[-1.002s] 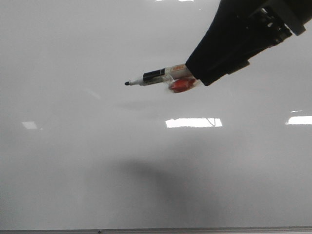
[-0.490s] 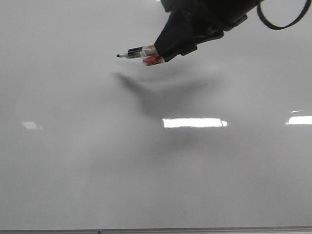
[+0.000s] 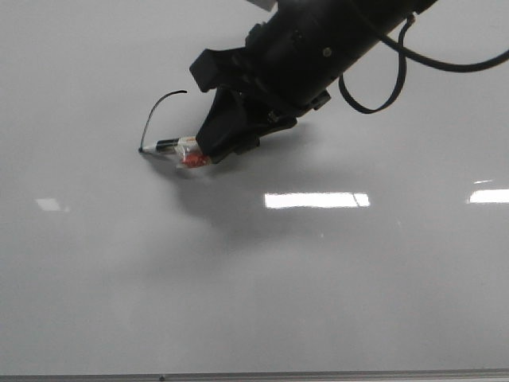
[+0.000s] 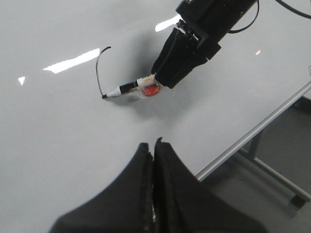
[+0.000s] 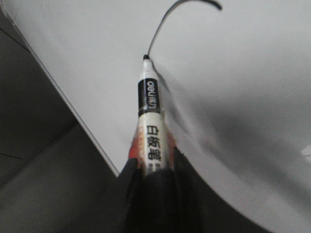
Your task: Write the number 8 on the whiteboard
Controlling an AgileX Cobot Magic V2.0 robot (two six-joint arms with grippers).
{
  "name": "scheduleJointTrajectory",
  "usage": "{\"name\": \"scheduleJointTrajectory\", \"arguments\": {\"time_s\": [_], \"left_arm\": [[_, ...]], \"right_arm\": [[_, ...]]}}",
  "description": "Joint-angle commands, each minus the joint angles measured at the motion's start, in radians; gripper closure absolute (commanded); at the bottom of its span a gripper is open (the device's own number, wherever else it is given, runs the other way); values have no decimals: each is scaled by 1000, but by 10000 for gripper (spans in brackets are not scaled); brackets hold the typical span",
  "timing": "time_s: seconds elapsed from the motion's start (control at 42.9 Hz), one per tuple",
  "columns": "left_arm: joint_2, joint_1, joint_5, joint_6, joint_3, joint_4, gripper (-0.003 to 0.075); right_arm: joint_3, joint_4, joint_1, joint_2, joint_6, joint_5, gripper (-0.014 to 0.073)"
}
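Note:
The whiteboard (image 3: 95,270) fills the front view, glossy and pale grey. My right gripper (image 3: 208,151) is shut on a black-and-white marker (image 3: 169,146) with a red part at the grip. The marker tip touches the board at the lower end of a thin black curved stroke (image 3: 156,113), the only part of the number 8 that shows. The stroke (image 4: 98,68) and marker (image 4: 127,87) also show in the left wrist view, and the marker (image 5: 148,121) and stroke (image 5: 167,19) in the right wrist view. My left gripper (image 4: 152,145) is shut and empty, hovering over the board near its edge.
Bright rectangular light reflections (image 3: 316,200) lie on the board. The board's thin metal edge (image 3: 254,376) runs along the front. In the left wrist view the edge (image 4: 252,133) and a stand leg (image 4: 272,172) show over a dark floor.
My right gripper with the marker moved up and left, then came down left onto the board. A curved black stroke has appeared, ending at the marker tip.

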Motion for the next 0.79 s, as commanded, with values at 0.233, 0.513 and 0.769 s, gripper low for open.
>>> {"name": "scheduleJointTrajectory", "arguments": {"time_s": [0.233,0.513,0.769], "left_arm": [[5,3,-67,-10,-27,-33,741],[5,3,-67,-10,-27,-33,741],[5,3,-65,-10,-27,-33,741]], "right_arm": [[195,-6,-107,-159,-2,-88,652],[216,27,9,-73,-9,-153,652],[55,86,103,15,-9,-175,652]]}}
